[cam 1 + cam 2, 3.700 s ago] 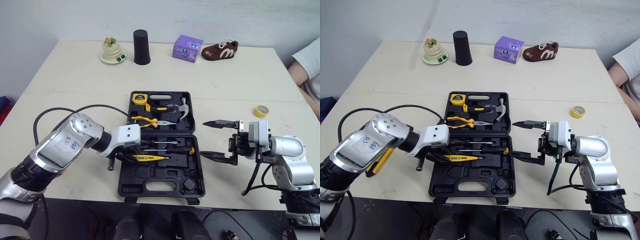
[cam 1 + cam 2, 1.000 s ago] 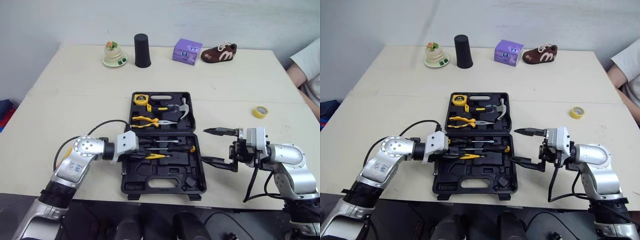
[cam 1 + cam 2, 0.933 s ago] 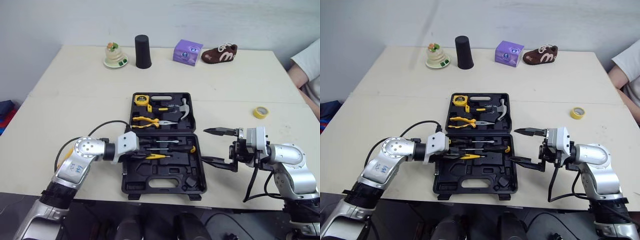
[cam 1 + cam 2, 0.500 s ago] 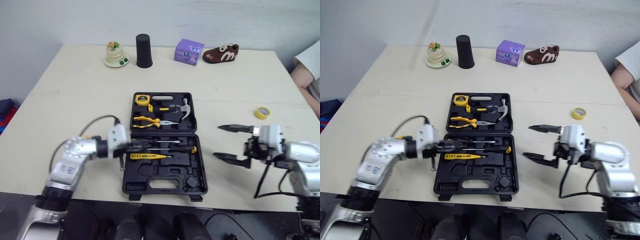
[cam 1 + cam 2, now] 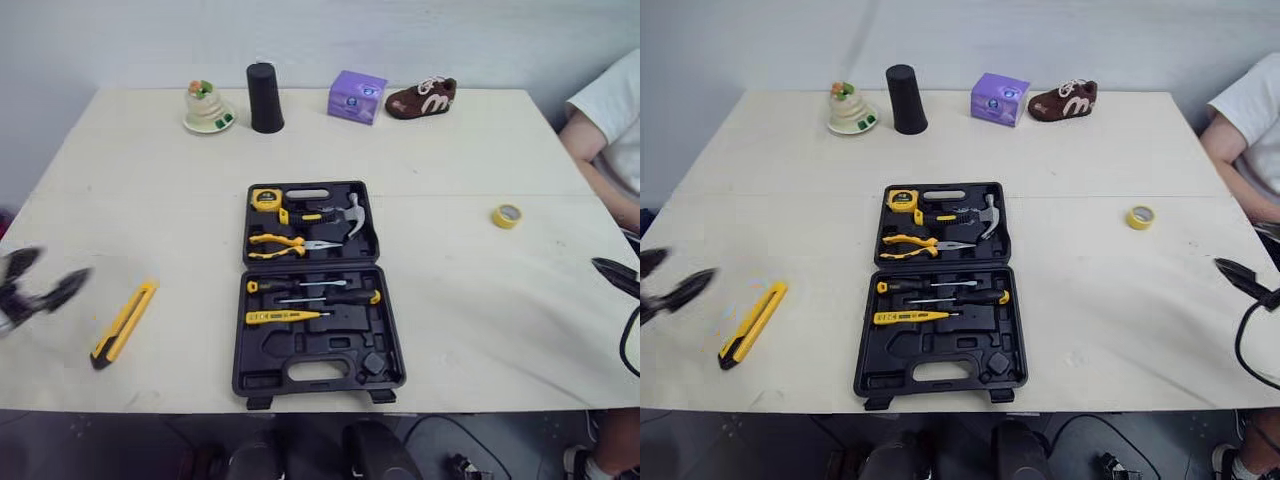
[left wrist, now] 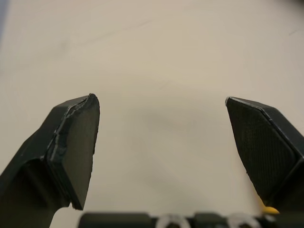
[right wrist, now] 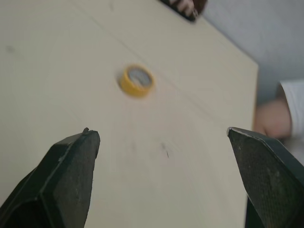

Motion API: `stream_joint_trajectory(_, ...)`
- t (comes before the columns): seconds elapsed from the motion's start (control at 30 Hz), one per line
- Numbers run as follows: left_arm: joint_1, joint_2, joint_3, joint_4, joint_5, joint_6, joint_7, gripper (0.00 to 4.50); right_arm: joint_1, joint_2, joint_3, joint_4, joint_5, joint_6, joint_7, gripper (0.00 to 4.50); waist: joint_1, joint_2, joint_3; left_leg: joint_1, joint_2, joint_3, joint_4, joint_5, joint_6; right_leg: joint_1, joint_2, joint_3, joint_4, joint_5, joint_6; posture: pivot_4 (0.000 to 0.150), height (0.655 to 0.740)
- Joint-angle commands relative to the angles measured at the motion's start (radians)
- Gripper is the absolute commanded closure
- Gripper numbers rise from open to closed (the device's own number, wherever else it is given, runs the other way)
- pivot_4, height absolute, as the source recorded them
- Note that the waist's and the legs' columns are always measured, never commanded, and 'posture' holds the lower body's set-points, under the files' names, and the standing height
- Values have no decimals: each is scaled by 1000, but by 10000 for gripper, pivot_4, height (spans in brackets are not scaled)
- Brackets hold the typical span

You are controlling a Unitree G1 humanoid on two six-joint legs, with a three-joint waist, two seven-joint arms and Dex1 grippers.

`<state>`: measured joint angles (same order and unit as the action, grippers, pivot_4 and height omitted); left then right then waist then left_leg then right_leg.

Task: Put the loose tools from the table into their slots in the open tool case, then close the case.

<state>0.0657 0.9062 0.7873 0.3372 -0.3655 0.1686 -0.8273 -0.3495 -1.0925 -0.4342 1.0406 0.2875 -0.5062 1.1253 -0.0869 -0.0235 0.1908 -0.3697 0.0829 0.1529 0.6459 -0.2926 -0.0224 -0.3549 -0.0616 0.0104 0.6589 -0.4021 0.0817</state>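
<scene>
Both arms have pulled back from the tool case since the earlier frames. The left gripper (image 6: pixel 160 102) now sits at the left edge of the table (image 5: pixel 120 200), and the right gripper (image 7: pixel 161 133) sits at the right edge. I read them as follows.

1. Left gripper: fingers spread wide and holding nothing, with bare table top between them.
2. Right gripper: fingers spread wide and holding nothing. A yellow tape roll (image 7: pixel 137 80) lies on the table beyond them, well apart.

The tool case (image 5: pixel 270 345) lies open at the middle of the table, with its lid half on the far side.

- Far half: tape measure (image 5: pixel 265 197), hammer (image 5: pixel 350 215) and pliers (image 5: pixel 290 243), each seated in its slot.
- Near half: two screwdrivers (image 5: pixel 310 290) and a yellow tester (image 5: pixel 285 317), with several moulded slots bare below them.

One loose tool is out of the case. A yellow knife (image 5: pixel 123 322) lies flat on the table to the left of the case, between the case and the left gripper, touching neither. It lies at an angle to the near edge.

Along the far edge stand an ornament (image 5: pixel 208 107), a black cup (image 5: pixel 265 97), a purple box (image 5: pixel 357 96) and a brown shoe (image 5: pixel 421 98). A person's sleeve (image 5: pixel 605 110) shows at the far right.
</scene>
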Motion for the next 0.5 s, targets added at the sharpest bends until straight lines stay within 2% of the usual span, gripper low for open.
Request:
stream_joint_trajectory(0.03, 7, 10, 64, 38, 1, -93, 34, 200, -24, -17, -10, 58, -25, -39, -87, 0, -1, -1, 0, 0, 0, 1, 1, 0, 0, 0, 0, 0, 0, 0, 1, 1500, 7400)
stream_joint_trajectory(0.13, 61, 12, 112, 110, -4, -67, 71, 200, -18, -22, 36, 111, -107, -20, -217, 0, -1, -1, 0, 0, 0, 1, 1, 0, 0, 0, -1, 1, 2, 1, 2, 1500, 7400)
stream_joint_trajectory(0.27, 144, -15, 132, 96, -11, -27, 95, 200, -17, 2, 63, 144, -142, -2, -294, 0, -11, -1, 0, 0, 1, 2, -1, -1, -2, -3, 0, 1, 2, 0, 0, 1500, 7400)
stream_joint_trajectory(0.4, 164, -16, 139, 79, -13, -32, 118, 200, -27, 28, 58, 137, -114, -43, -221, 0, -13, -3, 1, 0, 2, 2, -1, -1, -2, -3, 1, 1, 2, 0, 0, 1500, 7400)
stream_joint_trajectory(0.5, 170, -18, 135, 42, -28, -27, 103, 200, -62, 83, 50, 89, -51, -80, -53, 0, -14, -3, 1, 0, 1, 2, -1, -1, -2, -2, 1, 1, 3, 1, 1, 1500, 7400)
